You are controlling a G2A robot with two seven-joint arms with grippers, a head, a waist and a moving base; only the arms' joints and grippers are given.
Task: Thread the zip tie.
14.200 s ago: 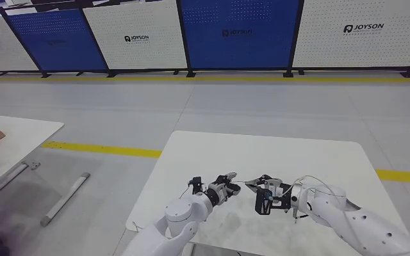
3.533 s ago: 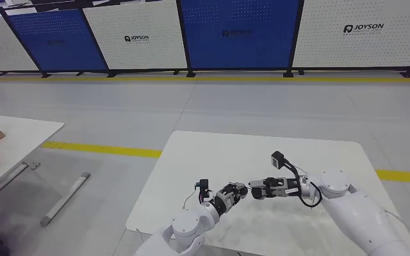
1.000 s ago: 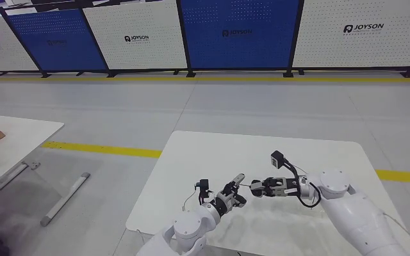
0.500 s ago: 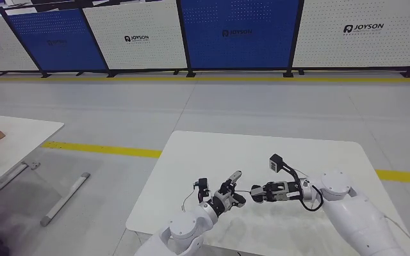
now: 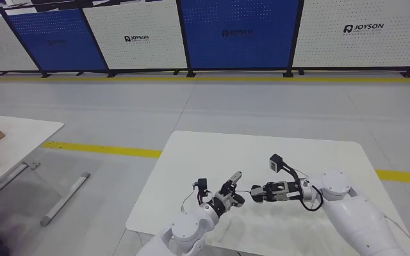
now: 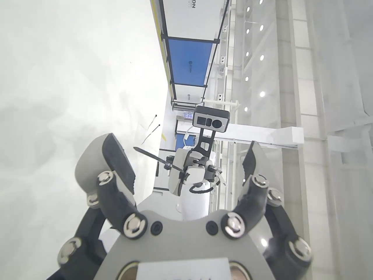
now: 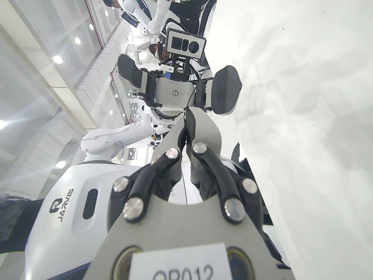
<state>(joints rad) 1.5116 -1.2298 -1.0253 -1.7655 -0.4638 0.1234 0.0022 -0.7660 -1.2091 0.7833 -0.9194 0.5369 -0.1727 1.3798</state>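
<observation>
**Zip tie (image 6: 154,157) pinched in right gripper; left gripper released**

Zip tie is off the surface (image 5: 211,153), in the air between the two grippers, over the part of the surface nearest the robot; black, thin, straight strap. One end is clamped in the right gripper (image 7: 186,120); the free end points toward the left gripper (image 6: 182,144).

Right gripper: clenched, fingers pressed together on the strap, seen plainly from its own wrist; the arm comes in from the right side of the surface, gripper lying roughly level.

Left gripper: released, fingers spread wide, dark pads (image 6: 119,158) facing each other; it faces the right gripper head-on; in the top view one finger angles up and away from the robot.

In the left wrist view the strap's free end hangs ahead of the open fingers, off toward one pad. In the top view the strap is a fine dark line (image 5: 244,191) running from the right gripper toward the left; whether the tip lies inside the open gap cannot be told there. Which end carries the tie's head: too small to tell.

Spare ties (image 6: 151,131): a couple, black, lying flat on the surface beyond the held tie, close to a surface edge, well apart from the left gripper.

Surface: white, matte.
</observation>
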